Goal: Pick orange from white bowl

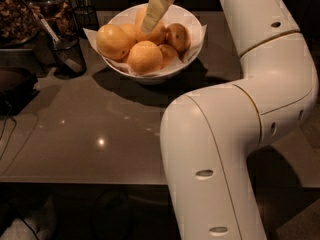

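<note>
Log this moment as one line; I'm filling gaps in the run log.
gripper: over bowl, tip by back orange | contact: unclear | orange lifted: no

Pincer [149, 27] over orange [159, 35] in white bowl [154, 77]

Claw [149, 25] at top centre, downward

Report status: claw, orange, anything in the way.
Claw low over white bowl, at rear orange. Orange in the bowl, not lifted. Dark mesh cup left of bowl, out of the path.
</note>
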You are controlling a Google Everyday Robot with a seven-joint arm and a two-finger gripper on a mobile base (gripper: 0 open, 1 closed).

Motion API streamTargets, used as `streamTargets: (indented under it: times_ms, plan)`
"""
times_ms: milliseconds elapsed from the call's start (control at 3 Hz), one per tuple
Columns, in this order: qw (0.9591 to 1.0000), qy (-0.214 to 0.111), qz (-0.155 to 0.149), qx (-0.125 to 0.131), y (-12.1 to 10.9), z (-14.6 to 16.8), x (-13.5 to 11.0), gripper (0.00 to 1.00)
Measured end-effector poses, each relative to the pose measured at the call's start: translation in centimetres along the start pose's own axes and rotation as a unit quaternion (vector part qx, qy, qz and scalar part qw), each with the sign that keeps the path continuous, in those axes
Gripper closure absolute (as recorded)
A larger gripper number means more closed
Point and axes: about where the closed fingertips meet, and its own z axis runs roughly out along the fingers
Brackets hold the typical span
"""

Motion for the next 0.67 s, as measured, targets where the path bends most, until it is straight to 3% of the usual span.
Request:
streamTargets:
  times_ms: [667]
  plan:
    - [0.9999,0.011,0.005,-0.009,-0.06,1.63,0.28,0.26]
